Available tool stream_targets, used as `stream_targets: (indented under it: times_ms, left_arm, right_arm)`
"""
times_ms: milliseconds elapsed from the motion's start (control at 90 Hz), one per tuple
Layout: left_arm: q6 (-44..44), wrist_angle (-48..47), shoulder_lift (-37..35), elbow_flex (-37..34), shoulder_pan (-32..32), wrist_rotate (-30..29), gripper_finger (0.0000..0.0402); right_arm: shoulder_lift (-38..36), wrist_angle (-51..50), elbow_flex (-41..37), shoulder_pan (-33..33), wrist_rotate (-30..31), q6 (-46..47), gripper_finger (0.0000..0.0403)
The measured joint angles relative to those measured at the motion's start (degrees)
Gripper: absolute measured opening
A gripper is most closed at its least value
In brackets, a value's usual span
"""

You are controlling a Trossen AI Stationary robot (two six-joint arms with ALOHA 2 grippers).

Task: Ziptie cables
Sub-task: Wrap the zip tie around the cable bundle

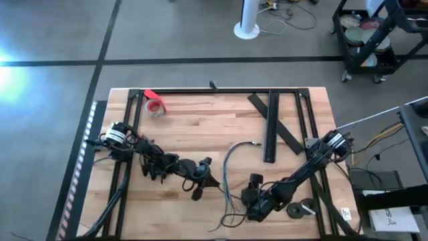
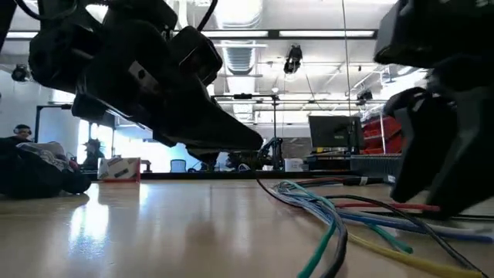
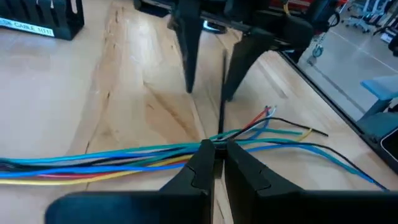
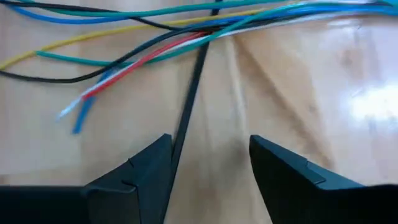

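The cables (image 1: 226, 167) are a loose bundle of green, blue, yellow, red and dark wires lying on the wooden table, also seen as cables (image 3: 124, 158) and cables (image 4: 186, 34). The ziptie (image 3: 222, 93), a thin dark strip, lies across the bundle between my two grippers. My left gripper (image 3: 217, 158) is shut on its near end at the bundle. My right gripper (image 4: 208, 165) is open on the bundle's other side; the ziptie (image 4: 189, 93) runs to the inner side of one finger (image 4: 155, 168). My left gripper pinches the ziptie's end (image 3: 219, 142) between its two fingertips, right where the strip crosses the cable bundle. The fingers lie low and along the strip, coming from the table's left. The strip runs straight away over the table. Whether my right gripper touches the ziptie, I cannot tell.
A red tape roll (image 1: 156, 106) lies at the far left. Wide flat black strips (image 1: 271, 127) lie crossed at the far right. Small round dark parts (image 1: 301, 209) sit near the front right. Bare wood (image 1: 194, 134) lies between.
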Motion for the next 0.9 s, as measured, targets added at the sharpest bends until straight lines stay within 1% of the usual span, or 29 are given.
stream_targets:
  times_ms: [200, 333, 411, 478, 567, 678, 822, 900]
  left_arm:
    - [1.11, -9.41, -5.33, -0.03, 0.55, -0.11, 0.0006]
    - [2.72, -16.99, -9.45, -0.03, 1.16, -1.31, 0.0006]
    - [3.29, -19.87, -11.48, -0.05, 1.32, -2.08, 0.0006]
    - [3.30, -20.41, -12.45, -0.05, 1.31, -2.23, 0.0006]
    - [3.12, -20.28, -12.73, -0.05, 1.05, -2.19, 0.0006]
    - [2.79, -20.07, -12.37, -0.05, 0.66, -2.17, 0.0006]
    - [1.78, -19.93, -11.35, -0.10, 0.30, -2.15, 0.0006]
    - [1.76, -20.00, -11.02, -0.10, 0.19, -2.13, 0.0006]
  right_arm:
    - [-1.40, -3.26, -0.17, -5.60, 0.04, -9.04, 0.0199]
    - [-3.18, -5.53, -0.46, -9.45, 0.17, -14.85, 0.0199]
    - [-4.79, -7.43, -0.68, -10.74, 0.98, -16.42, 0.0199]
    - [-6.78, -9.19, -0.72, -10.80, 1.36, -15.62, 0.0199]
    - [-10.00, -12.18, -0.97, -9.09, 0.69, -10.52, 0.0199]
    - [-13.37, -14.00, -2.28, -4.62, 0.70, -0.06, 0.0199]
    - [-16.20, -13.56, -4.47, 2.60, -0.07, 20.66, 0.0199]
    - [-16.53, -13.59, -6.32, 6.15, 1.89, 35.41, 0.0195]
